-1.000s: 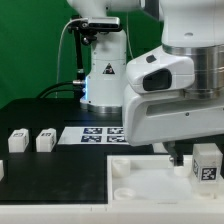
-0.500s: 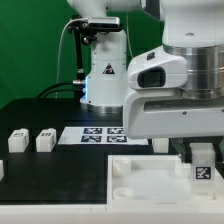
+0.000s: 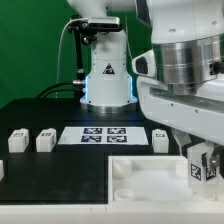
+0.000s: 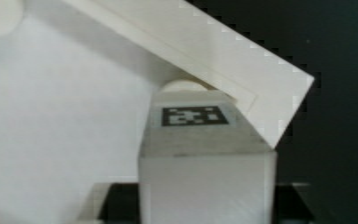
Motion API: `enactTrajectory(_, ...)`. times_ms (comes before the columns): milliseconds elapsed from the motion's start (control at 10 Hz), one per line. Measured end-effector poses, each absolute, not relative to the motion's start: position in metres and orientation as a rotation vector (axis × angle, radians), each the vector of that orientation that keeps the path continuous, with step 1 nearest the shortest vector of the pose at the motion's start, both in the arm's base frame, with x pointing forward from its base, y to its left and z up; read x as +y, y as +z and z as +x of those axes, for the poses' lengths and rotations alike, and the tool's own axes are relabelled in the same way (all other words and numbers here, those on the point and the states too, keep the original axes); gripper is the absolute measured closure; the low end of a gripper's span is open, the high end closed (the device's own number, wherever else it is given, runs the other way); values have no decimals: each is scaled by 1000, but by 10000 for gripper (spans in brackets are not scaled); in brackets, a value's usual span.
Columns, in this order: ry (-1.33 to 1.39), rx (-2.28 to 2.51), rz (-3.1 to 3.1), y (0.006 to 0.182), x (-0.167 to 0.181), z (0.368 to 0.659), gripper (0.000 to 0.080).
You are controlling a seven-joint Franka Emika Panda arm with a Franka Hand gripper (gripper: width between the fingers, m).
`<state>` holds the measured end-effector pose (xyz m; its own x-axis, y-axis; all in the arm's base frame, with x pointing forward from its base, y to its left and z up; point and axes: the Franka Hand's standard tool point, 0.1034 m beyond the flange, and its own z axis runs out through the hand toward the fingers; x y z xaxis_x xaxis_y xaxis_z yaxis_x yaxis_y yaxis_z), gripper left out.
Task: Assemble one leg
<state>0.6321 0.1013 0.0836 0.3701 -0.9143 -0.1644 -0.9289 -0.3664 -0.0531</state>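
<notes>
My gripper is shut on a white leg with a black-and-white marker on its face, at the exterior view's right. It holds the leg upright in the large white tray-like piece, at its near right corner. In the wrist view the held leg fills the middle, its marker end close to the tray's corner. The dark fingers flank the leg. Two more legs stand on the table at the left. Another leg stands behind the tray.
The marker board lies flat on the black table behind the tray. The arm's white base stands at the back centre. A small white part shows at the left edge.
The gripper with the leg has turned, and the wrist body has turned with it, uncovering more of the marker board and the leg behind the tray.
</notes>
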Motion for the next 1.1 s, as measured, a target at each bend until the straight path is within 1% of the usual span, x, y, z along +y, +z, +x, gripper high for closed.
enactTrajectory(200,194,1985,-2259,83,104,630,506)
enactTrajectory(300,206,2067,-2198,84,107,629,506)
enactTrajectory(400,203,2031,-2229,84,106,629,506)
enactTrajectory(500,200,1990,-2263,83,107,629,410)
enactTrajectory(600,202,1934,-2322,82,108,627,410)
enactTrajectory(700,226,1693,-2529,80,111,620,238)
enactTrajectory(800,230,1372,-2728,80,110,621,168)
enactTrajectory(1100,203,883,-2914,80,110,622,151)
